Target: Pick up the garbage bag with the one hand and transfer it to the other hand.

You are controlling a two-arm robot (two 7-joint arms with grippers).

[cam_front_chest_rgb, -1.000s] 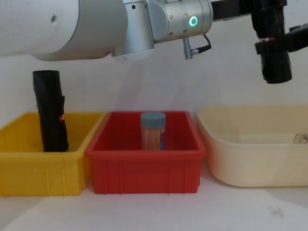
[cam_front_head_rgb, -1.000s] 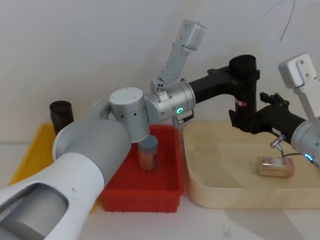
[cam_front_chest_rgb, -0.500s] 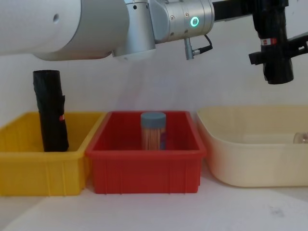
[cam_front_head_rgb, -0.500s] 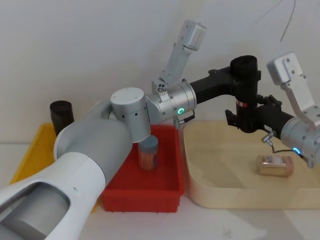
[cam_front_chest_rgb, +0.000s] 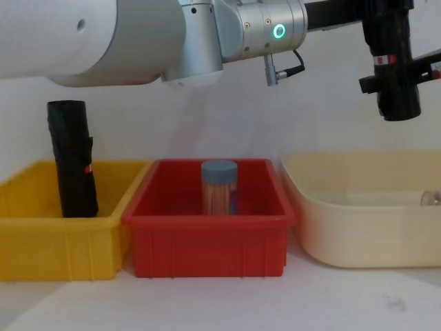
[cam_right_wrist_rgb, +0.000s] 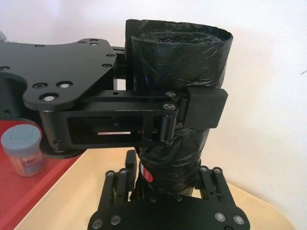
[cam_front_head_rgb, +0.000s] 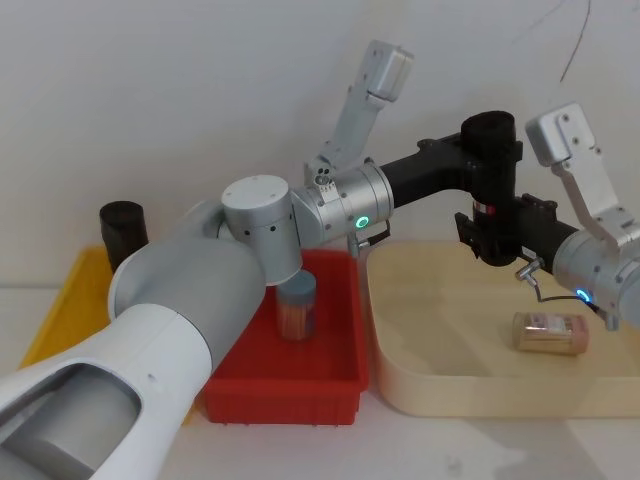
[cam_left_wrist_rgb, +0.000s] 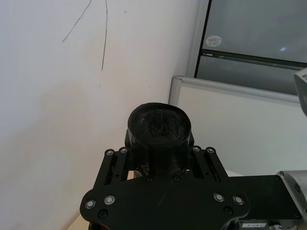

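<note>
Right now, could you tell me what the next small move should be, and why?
Probably open the left gripper: the right gripper already brackets the garbage bag low down, still closing on it, while the left one grips it higher up.

garbage bag (cam_front_head_rgb: 490, 190): black, shiny plastic, with a small white-and-red band
left gripper (cam_front_head_rgb: 470, 165): black; its arm is silver-grey, with a green ring light
right gripper (cam_front_head_rgb: 492, 232): black; its arm is silver-grey, with a blue light
second roll (cam_front_chest_rgb: 72, 158): black, with a small red mark
left bin (cam_front_chest_rgb: 41, 234): yellow
middle bin (cam_front_chest_rgb: 207, 238): red
jar (cam_front_chest_rgb: 219, 187): blue-grey lid, light brown sticks inside
tub (cam_front_head_rgb: 470, 380): cream
packet (cam_front_head_rgb: 550, 332): tan, clear wrapping
wall (cam_front_head_rgb: 200, 90): white
</note>
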